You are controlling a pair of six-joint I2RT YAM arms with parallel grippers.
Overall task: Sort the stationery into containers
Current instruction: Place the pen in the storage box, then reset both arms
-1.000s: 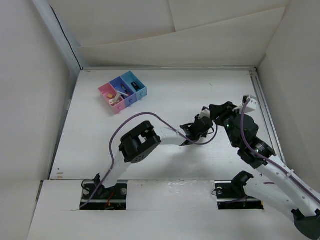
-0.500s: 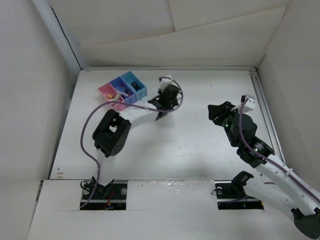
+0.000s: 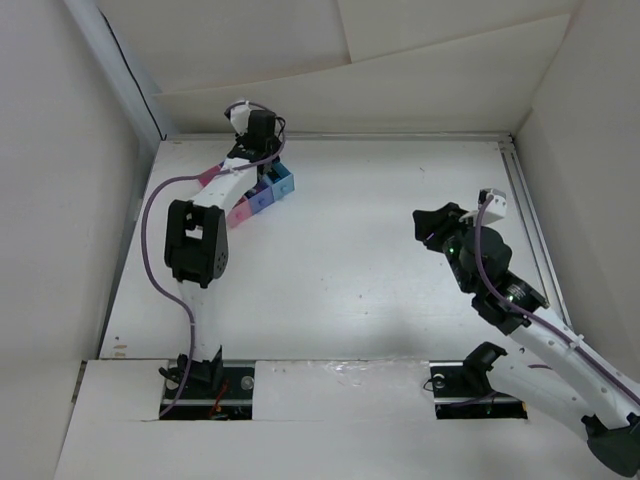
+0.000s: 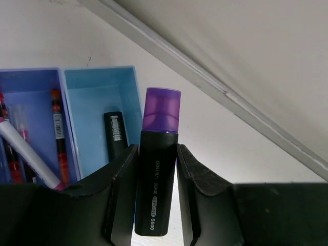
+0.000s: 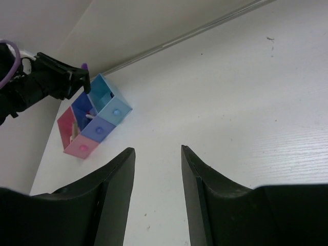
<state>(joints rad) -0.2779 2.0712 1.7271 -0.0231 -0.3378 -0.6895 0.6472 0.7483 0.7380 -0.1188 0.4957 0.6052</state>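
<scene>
The left arm has swung from mid-table over to the far corner. Now the left gripper (image 4: 156,149) is clamped on a purple-capped marker (image 4: 160,110), right at the light blue bin (image 4: 87,115), where another dark marker (image 4: 115,134) already lies. Looks drop-ready. The right gripper (image 5: 156,154) sits wide open, empty, well apart.

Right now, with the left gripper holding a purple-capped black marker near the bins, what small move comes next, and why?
Probably shift the left gripper sideways until the black purple-capped marker hangs over the light blue plastic bin, then open. In the wrist view the marker looks just past that bin's wall, and a similar black marker lies inside it.
</scene>
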